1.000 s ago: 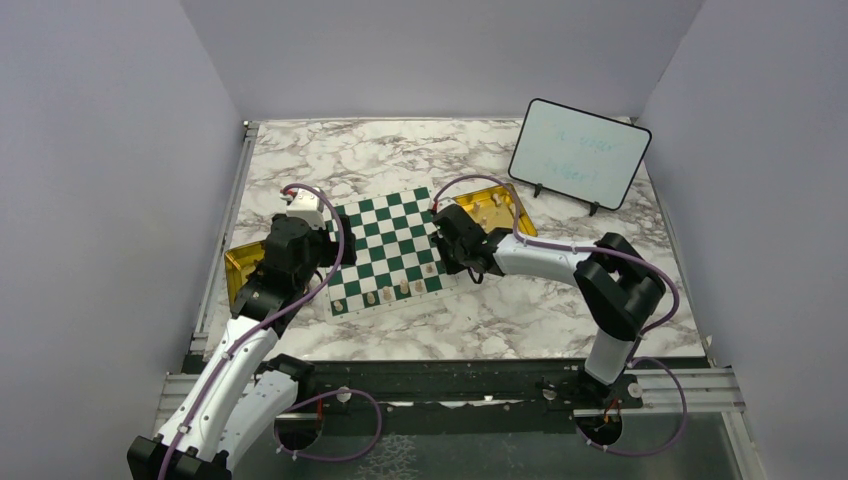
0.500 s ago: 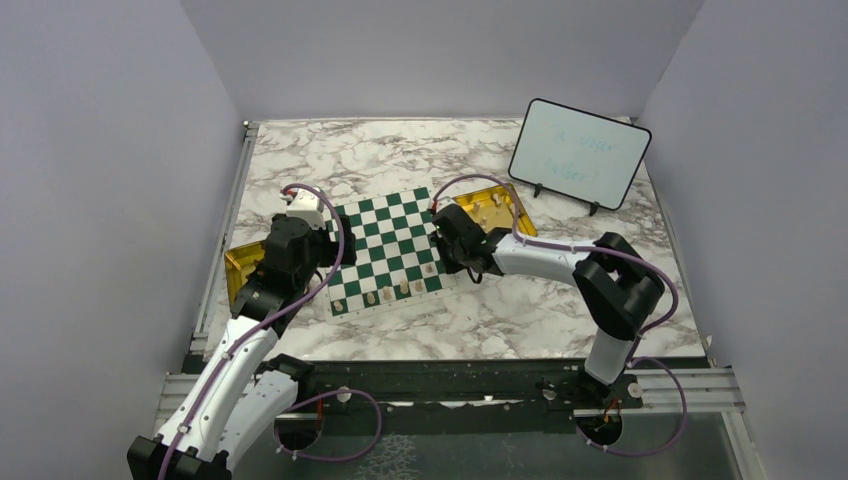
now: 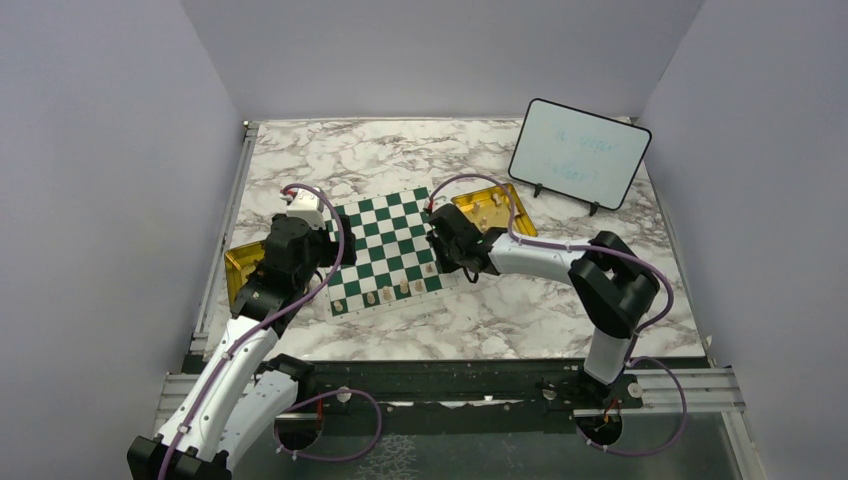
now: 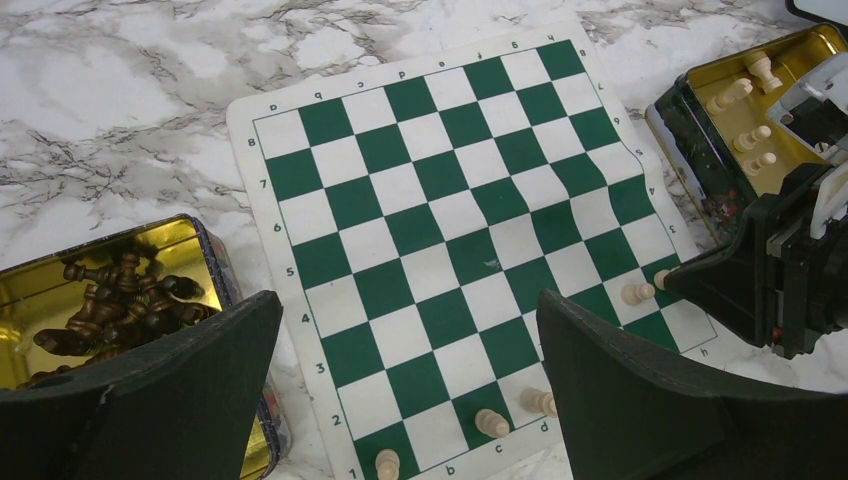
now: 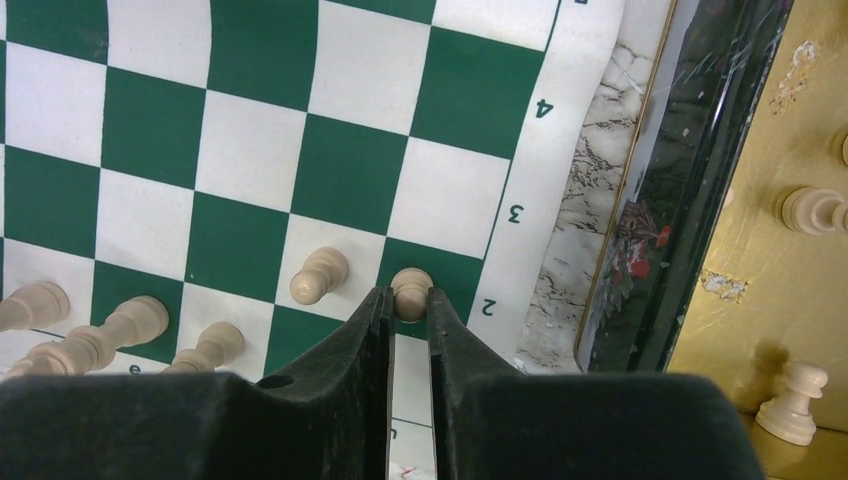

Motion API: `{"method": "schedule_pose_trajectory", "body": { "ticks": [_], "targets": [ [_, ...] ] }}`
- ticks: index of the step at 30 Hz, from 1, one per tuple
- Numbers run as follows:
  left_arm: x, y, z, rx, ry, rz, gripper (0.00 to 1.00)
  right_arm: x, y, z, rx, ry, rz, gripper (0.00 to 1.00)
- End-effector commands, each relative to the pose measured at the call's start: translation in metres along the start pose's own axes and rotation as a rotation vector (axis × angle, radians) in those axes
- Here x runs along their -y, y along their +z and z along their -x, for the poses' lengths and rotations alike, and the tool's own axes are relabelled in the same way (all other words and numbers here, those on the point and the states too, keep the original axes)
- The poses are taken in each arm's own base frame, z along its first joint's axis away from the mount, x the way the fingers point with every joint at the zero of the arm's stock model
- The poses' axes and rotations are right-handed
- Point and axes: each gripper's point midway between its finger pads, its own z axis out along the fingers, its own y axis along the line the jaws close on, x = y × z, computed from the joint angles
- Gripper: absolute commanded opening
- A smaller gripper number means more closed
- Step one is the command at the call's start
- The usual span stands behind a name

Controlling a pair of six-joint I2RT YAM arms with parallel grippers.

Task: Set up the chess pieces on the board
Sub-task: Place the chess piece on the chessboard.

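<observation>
A grey and white marble worktop (image 3: 400, 160) sits inside plain pale walls. A whiteboard (image 3: 578, 152) stands at the far right, and only the top view shows all of it. The green and white board (image 3: 385, 245) lies flat in the middle. A gold left tin (image 3: 238, 268) and a gold right tin (image 3: 512, 200) sit at its sides.

The right wrist view shows things up close. The right claw (image 5: 408, 297) is nearly closed and pinches a cream pawn (image 5: 411, 282). The pawn stands upright on the green square next to the 2 printed on the board's edge. A second pawn (image 5: 318, 275) stands on the white square just beside it. A few more cream pieces (image 5: 812, 210) rest in the right tin.

The left wrist view shows the left claw (image 4: 405, 305) spread wide, holding nothing, over the left side of the board. It also shows dark pieces (image 4: 120, 300) piled in the left tin. In the top view the left arm hides most of that tin.
</observation>
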Motion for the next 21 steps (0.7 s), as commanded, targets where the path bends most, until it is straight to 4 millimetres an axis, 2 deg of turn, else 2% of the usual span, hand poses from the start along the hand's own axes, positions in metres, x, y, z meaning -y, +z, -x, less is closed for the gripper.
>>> {"method": "schedule_pose_trajectory", "body": {
  "ticks": [1,21],
  "targets": [
    [-0.0014,-0.0045,0.008,0.024,0.01,0.007,0.99,0.0007,0.0061,-0.0012,-0.006,-0.001,-0.032,0.21],
    [-0.0014,-0.0039,0.0074,0.021,0.011,0.008,0.99,0.0,-0.0016,0.0009,-0.037,-0.008,-0.06,0.2]
  ]
}}
